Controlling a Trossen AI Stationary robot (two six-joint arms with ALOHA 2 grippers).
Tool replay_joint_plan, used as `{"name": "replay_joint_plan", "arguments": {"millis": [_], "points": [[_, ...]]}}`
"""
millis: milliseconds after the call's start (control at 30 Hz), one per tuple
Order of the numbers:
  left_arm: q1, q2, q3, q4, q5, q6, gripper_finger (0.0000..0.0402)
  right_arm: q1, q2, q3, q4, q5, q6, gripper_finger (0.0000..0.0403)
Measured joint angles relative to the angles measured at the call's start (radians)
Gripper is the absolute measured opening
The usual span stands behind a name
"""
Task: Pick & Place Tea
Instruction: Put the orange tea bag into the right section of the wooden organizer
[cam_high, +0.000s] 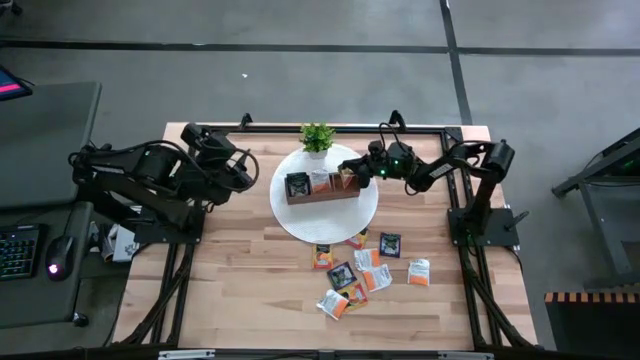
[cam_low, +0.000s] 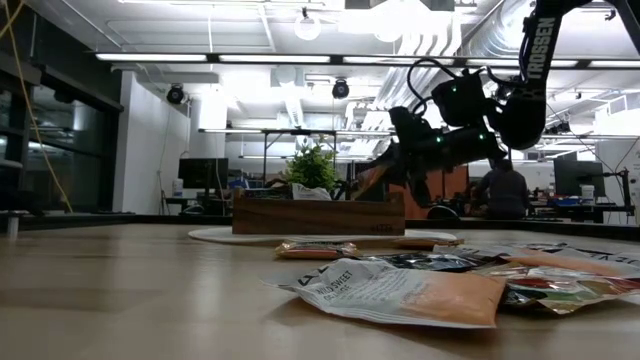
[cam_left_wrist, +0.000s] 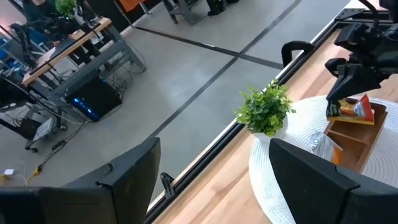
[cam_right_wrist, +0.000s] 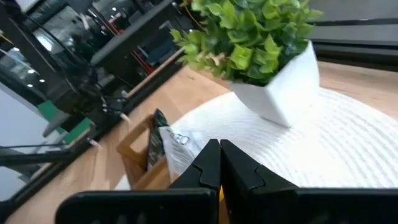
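Right gripper (cam_high: 349, 168) hangs over the tray (cam_high: 322, 191) end compartment, fingers together; whether they pinch an orange sachet there, cannot tell. Left gripper (cam_high: 243, 170) waits at bench edge beside the mat (cam_high: 300, 222), fingers apart. Loose sachets (cam_high: 366, 270) scattered on bench below mat; some already in tray. Sachets look light, thin, crinkly, slick; best pinched at a raised edge.
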Motion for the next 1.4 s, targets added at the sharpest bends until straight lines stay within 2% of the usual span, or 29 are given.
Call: {"name": "replay_joint_plan", "arguments": {"millis": [233, 667, 1033, 1233, 1400], "points": [[0.0, 0.002, 0.0, -0.002, 0.002, 0.004, 0.0296, 0.0, 0.0, 0.0, 0.0, 0.033, -0.059, 0.0], [0.0, 0.002, 0.0, -0.003, 0.01, 0.007, 0.0296, 0.001, 0.0, 0.001, -0.007, 0.028, -0.148, 0.0003], [0.0, 0.002, 0.001, -0.003, 0.011, 0.014, 0.0296, 0.016, 0.0, 0.002, 0.047, 0.02, -0.324, 0.0065], [0.0, 0.002, 0.001, -0.003, 0.012, 0.014, 0.0296, 0.021, 0.0, 0.002, 0.052, 0.02, -0.327, 0.0102], [0.0, 0.002, 0.001, -0.003, 0.012, 0.014, 0.0296, 0.021, -0.003, 0.002, 0.076, 0.021, -0.326, 0.0114]]}}
